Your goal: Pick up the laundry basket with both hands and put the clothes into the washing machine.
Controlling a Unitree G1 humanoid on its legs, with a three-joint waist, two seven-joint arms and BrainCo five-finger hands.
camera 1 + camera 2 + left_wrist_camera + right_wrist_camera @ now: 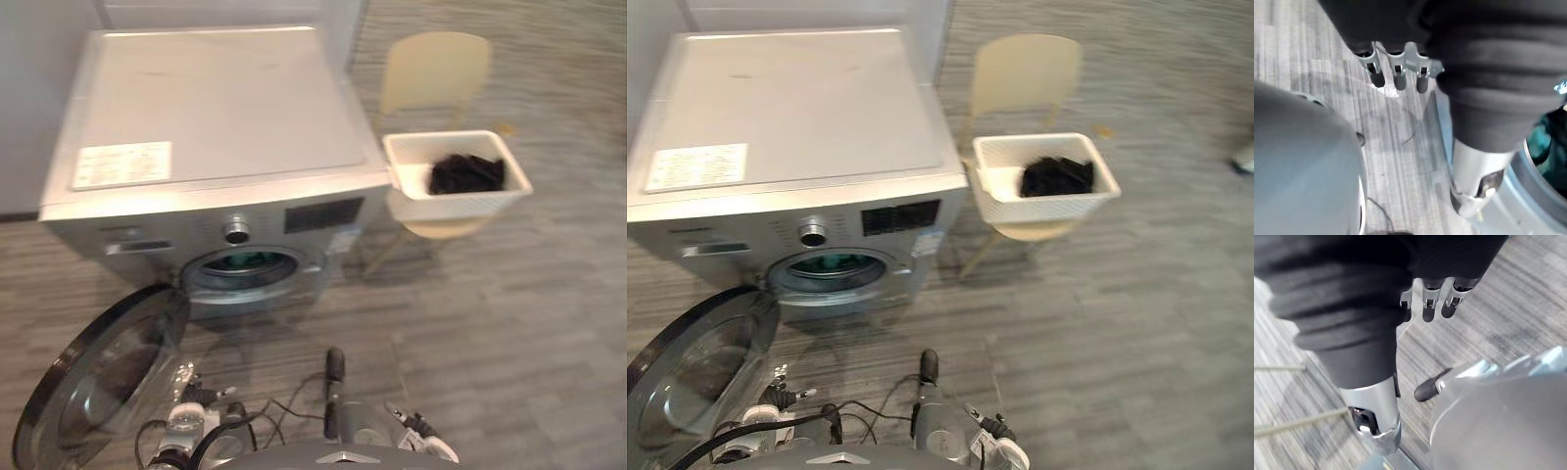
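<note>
Through my left eye I am looking down on the silver washing machine, which is standing at about eleven o'clock from the middle of the view. Its round door is hanging open toward seven o'clock, and something teal is lying inside the drum. The white laundry basket is sitting at two o'clock on the seat of a pale yellow chair, just beside the machine's right front corner, with black clothes lying in it. Neither of my hands is touching it.

My right eye is showing the same layout: the basket is resting on the chair at one to two o'clock, and the grey plank floor is stretching out at four o'clock.

In my left wrist view, my left hand is hanging above the floor with its fingers relaxed and apart from the thumb, holding nothing. The rim of the drum, with teal behind it, is showing beside the thumb.

In my right wrist view, my right hand is likewise hanging over the floor, fingers loose, carrying nothing.
</note>
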